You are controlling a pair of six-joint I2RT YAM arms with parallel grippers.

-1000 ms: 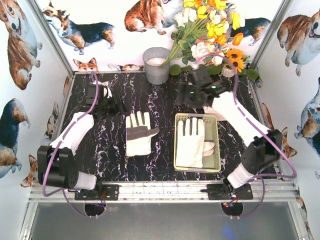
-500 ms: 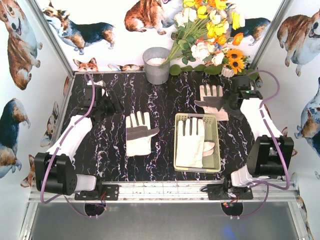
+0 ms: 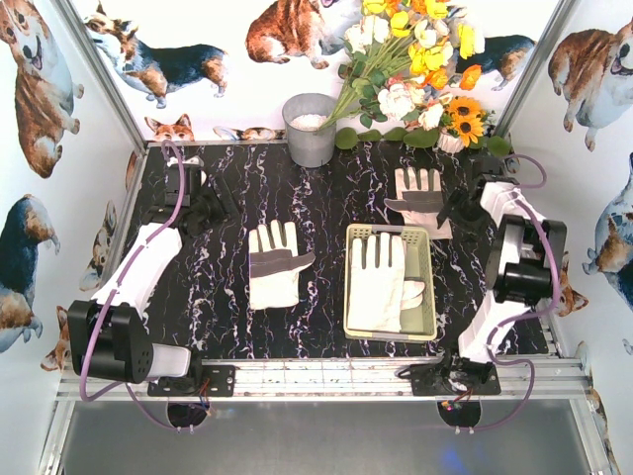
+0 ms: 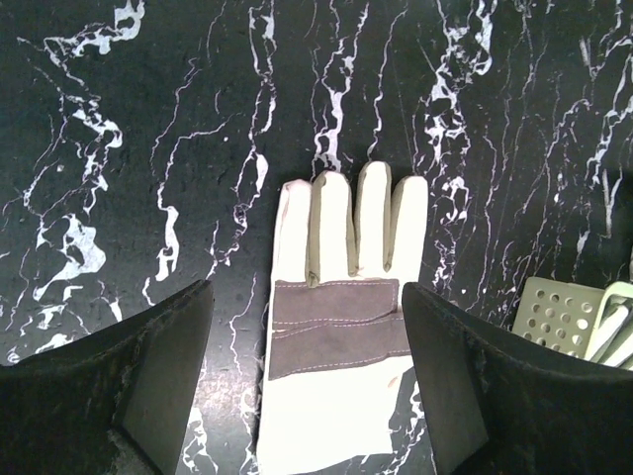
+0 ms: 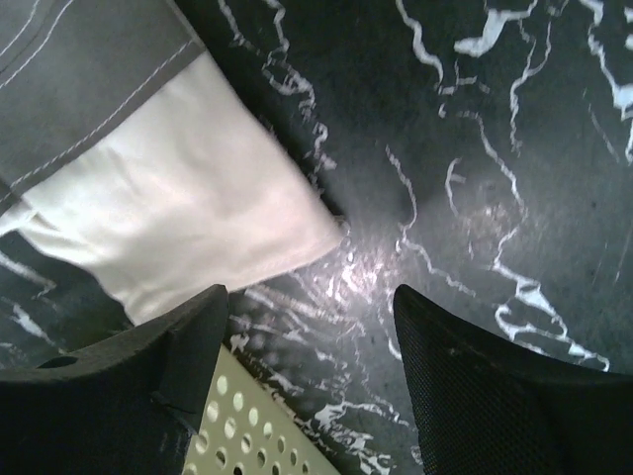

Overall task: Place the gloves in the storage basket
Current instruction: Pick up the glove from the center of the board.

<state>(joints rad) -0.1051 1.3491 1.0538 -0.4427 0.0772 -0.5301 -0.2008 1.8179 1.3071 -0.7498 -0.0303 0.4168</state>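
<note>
One glove lies flat, fingers pointing away, on the black marbled table left of the storage basket. A second glove lies inside the basket with another partly under it. A third glove lies behind the basket's back right corner. My left gripper is open and empty, back left of the middle glove, which shows between its fingers in the left wrist view. My right gripper is open and empty, just right of the back glove's cuff, with the basket's corner below it.
A round grey metal bucket stands at the back centre. A bunch of artificial flowers fills the back right. Metal frame posts and printed walls close in the left, right and back sides.
My right arm has swung from the back centre to the far right and folded back, leaving a glove lying behind the basket. My left gripper has shifted slightly back.
</note>
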